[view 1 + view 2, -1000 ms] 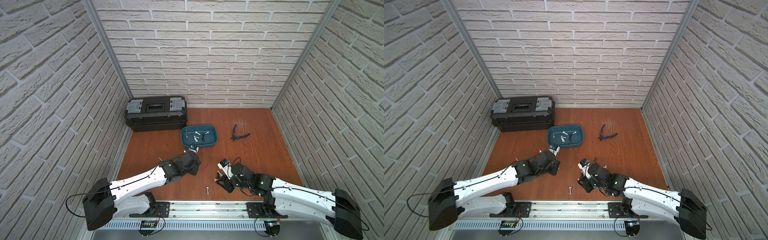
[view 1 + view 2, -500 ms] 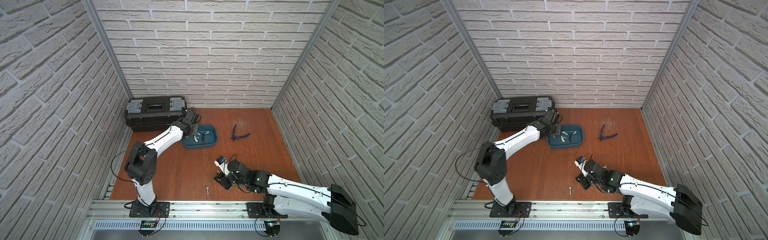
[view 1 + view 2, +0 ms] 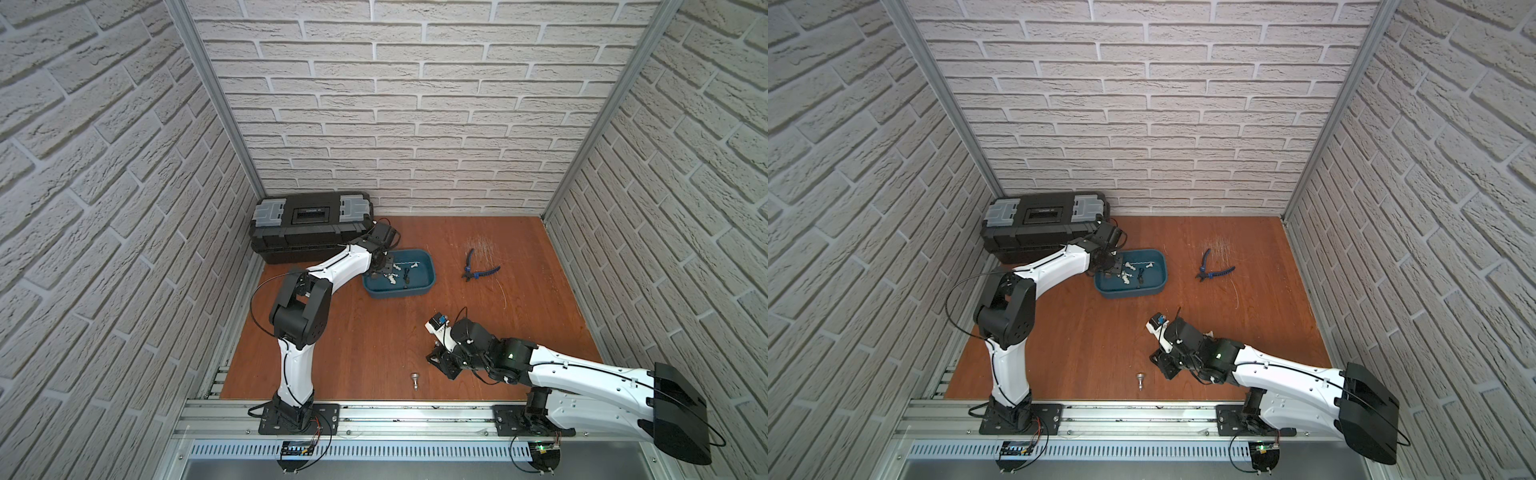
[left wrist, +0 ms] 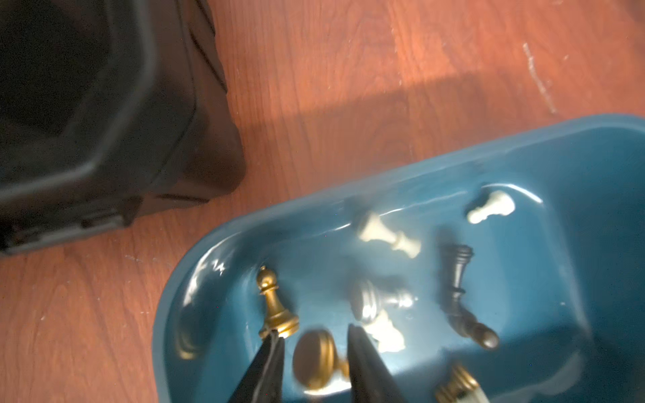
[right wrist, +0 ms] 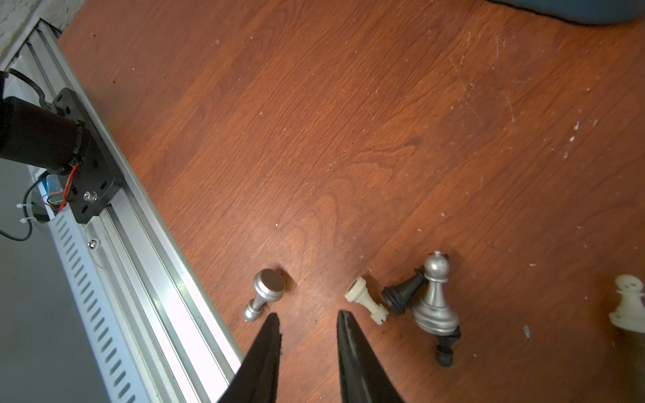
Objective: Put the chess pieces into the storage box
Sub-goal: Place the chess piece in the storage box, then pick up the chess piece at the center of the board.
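Right wrist view, nearest first: my right fingers [image 5: 308, 319] are spread, w/ bare bench [image 5: 349, 139] btwn them and nothing pinched. Just off one tip a silver pawn [image 5: 263, 293] lies on its side, nr the front rail [image 5: 139, 244]. Off the other tip a white piece [image 5: 366, 300] lies flat, up against a black piece [image 5: 405, 291] whose head is under a tilted silver piece [image 5: 434, 296]. A 2nd black piece [image 5: 446, 345] pokes out from behind that one. A blurred white pawn [image 5: 628, 307] sits at the frame edge. So these chess pieces are on the bench, not in the storage box [image 3: 395, 293].

Farther out, in both top views, the storage box sits mid-bench just beside the black toolbox [image 3: 309, 226], w/ the pliers [image 3: 478, 272] well apart on its other side.

Left wrist view: my left fingers [image 4: 313, 331] hang over the box end nearest the toolbox, slightly spread. A gold piece [image 4: 314, 363] is btwn them, blurred, w/ a sliver of gap each side, so not pinched as far as I can tell. A gold bishop [image 4: 275, 303] is right by one tip. Also inside: white pcs [image 4: 384, 233], a silver one [image 4: 373, 300] and dark pcs [image 4: 457, 275], all lying down.
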Available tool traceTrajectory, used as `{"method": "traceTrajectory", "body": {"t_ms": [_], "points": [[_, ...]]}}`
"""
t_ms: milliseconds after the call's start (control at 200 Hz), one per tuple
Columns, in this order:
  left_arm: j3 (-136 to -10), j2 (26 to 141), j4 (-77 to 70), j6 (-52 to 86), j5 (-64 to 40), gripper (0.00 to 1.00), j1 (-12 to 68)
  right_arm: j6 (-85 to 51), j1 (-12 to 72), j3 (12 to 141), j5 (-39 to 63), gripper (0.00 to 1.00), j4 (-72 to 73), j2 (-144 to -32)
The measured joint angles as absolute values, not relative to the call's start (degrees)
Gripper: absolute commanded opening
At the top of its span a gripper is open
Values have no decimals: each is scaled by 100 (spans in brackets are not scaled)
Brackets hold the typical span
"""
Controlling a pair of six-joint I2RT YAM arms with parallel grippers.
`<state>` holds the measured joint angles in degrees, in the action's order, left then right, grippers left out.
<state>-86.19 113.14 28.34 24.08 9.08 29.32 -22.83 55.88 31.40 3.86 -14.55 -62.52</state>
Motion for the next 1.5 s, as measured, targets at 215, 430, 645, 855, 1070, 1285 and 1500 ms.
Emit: {"method": "traceTrajectory", "body": {"t_ms": [215, 430, 645, 855, 1070, 1285, 1500], "points": [[-8342, 10829, 2834, 2421, 856, 38, 2932, -2200, 5701, 3260, 504, 37, -1623, -6613], [-7277, 9345, 2744, 2469, 869, 39, 3020, -2272, 6130, 3264, 377, 43, -1852, -6820], [-5970, 7832, 2757, 2720, 917, 41, 3089, -2386, 6541, 3524, 115, 44, -2008, -7419], [-5179, 6775, 2926, 3009, 1076, 42, 3120, -2473, 6851, 4029, 25, 43, -1861, -8221], [-4877, 6287, 3070, 3124, 1258, 42, 3120, -2641, 6917, 4254, -169, 43, -1962, -8735], [-4692, 6117, 3140, 3168, 1369, 42, 3120, -2746, 6930, 4602, -353, 43, -2078, -9087], [-4578, 6108, 3146, 3175, 1411, 42, 3120, -2773, 6943, 4792, -508, 34, -2106, -9292]]}}
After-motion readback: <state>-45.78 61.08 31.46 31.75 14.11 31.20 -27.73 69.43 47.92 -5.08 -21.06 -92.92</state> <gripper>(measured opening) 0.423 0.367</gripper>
